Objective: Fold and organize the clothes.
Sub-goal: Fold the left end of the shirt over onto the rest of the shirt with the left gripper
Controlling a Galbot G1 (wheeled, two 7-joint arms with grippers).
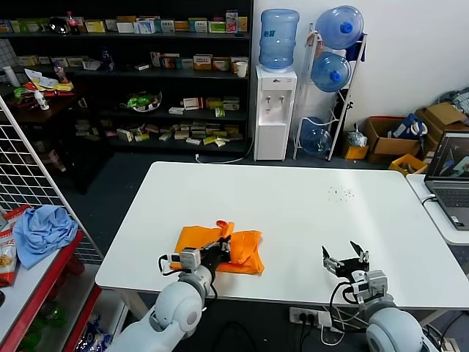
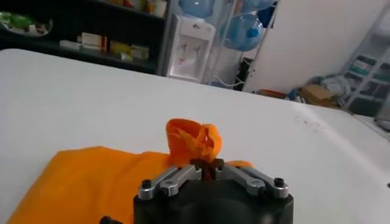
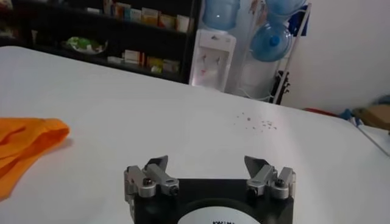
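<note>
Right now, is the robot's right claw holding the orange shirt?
No. The right gripper is open over bare table, apart from the orange T-shirt.

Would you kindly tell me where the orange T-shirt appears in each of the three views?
Head view: orange T-shirt near the table's front edge, left of centre, pinched by the left claw.
Left wrist view: bunched up just beyond that claw.
Right wrist view: a corner at the picture's left edge.
Shared landmark: water dispenser.

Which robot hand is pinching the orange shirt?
The left gripper, shut on a raised fold of the orange T-shirt. The right gripper is open over bare table.
</note>
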